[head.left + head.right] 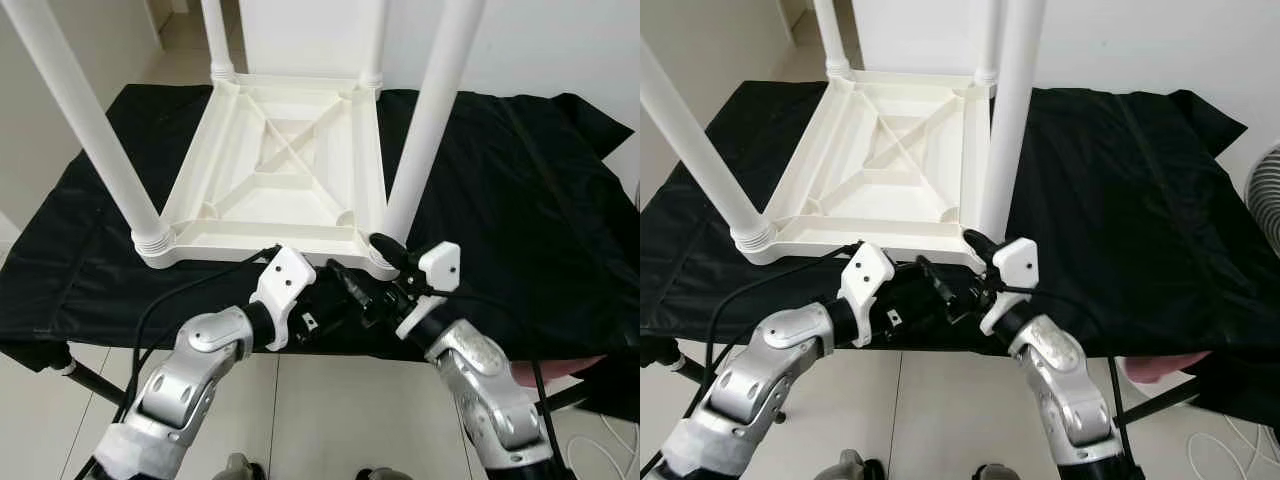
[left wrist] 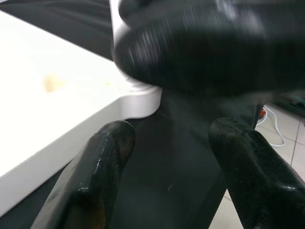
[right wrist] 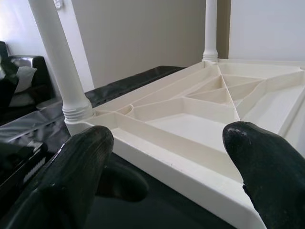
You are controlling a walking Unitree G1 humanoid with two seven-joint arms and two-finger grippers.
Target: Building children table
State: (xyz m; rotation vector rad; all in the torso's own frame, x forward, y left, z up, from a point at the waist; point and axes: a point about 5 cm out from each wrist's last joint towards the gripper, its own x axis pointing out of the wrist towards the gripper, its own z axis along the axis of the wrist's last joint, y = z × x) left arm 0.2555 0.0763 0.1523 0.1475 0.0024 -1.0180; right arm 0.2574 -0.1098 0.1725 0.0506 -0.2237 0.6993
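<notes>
A white plastic child's table top (image 1: 250, 243) lies upside down on a black cloth, with its ribbed underside facing up. Four white legs stand screwed into its corners: front left (image 1: 95, 130), front right (image 1: 425, 120) and two at the back (image 1: 215, 35). Both grippers hover at the near edge of the top, close to the front right corner. My left gripper (image 1: 345, 290) is open with nothing between its fingers (image 2: 102, 157). My right gripper (image 1: 385, 272) is open too, with its fingers (image 3: 252, 152) spread wide and pointing across the underside (image 3: 190, 119) beside the leg's base.
The black cloth covers a low work table (image 1: 520, 180) whose front edge runs just under my wrists. Below it are pale floor tiles, white cables (image 1: 150, 310) and a folding leg (image 1: 95, 385). A fan (image 1: 1265, 190) stands at the right, and a white wall is behind.
</notes>
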